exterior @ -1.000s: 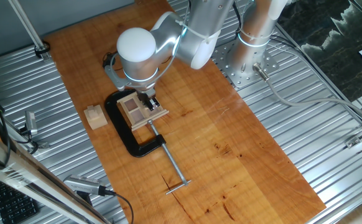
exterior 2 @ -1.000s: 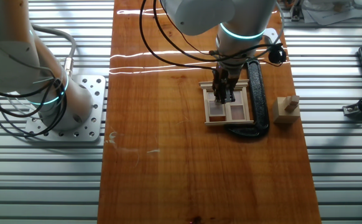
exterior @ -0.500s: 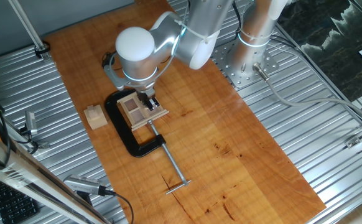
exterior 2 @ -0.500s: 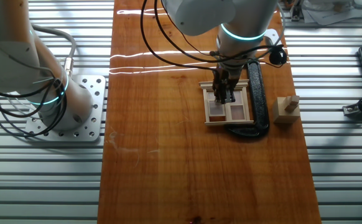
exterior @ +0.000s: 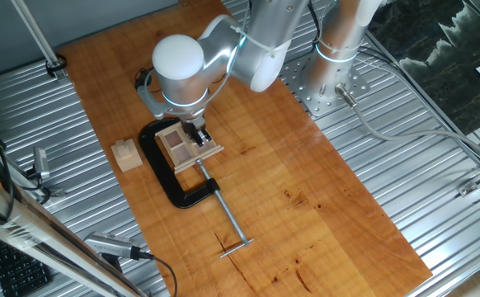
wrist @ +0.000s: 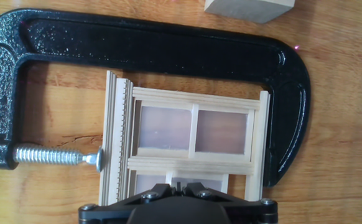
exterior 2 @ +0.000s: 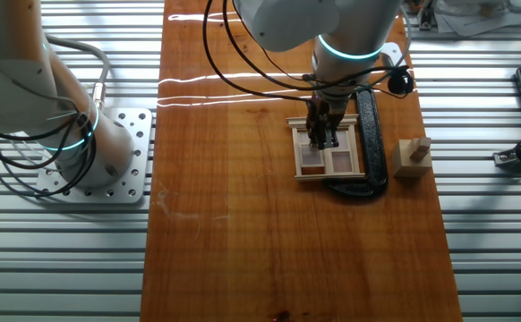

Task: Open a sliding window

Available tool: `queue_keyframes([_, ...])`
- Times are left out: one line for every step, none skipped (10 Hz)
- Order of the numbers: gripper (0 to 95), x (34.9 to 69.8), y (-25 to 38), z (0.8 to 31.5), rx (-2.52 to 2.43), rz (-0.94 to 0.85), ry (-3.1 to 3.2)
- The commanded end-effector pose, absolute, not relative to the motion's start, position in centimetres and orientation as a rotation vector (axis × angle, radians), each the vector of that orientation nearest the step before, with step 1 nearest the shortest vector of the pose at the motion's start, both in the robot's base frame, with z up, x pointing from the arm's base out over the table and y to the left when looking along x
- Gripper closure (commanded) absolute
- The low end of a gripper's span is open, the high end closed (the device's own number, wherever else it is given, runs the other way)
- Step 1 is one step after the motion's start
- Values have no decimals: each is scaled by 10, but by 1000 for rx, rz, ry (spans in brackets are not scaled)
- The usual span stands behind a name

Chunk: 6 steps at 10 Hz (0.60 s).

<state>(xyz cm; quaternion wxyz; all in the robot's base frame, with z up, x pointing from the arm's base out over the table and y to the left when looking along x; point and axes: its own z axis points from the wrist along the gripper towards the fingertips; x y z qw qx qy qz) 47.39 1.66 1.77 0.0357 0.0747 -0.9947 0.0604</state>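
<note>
Small wooden cube [exterior: 125, 153] near left edge of wooden table [exterior: 306, 198], just beside black C-clamp [exterior: 167, 178]. Sliding window [exterior: 182, 144] lies flat inside clamp, screw tip touching frame side. Gripper [exterior 2: 321, 141] directly over window, tips at frame – closed.
</note>
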Motion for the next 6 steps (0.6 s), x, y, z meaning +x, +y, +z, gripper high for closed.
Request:
queue_keyframes([950,474,17,18,230,185,-3053])
queue_keyframes([950,474,17,18,229,183,-3054])
queue_keyframes([950,474,17,18,228,183,-3054])
queue_keyframes([950,474,17,18,229,186,-3052])
queue_keyframes([950,474,17,18,233,195,-3050])
queue_keyframes([950,474,17,18,238,194,-3050])
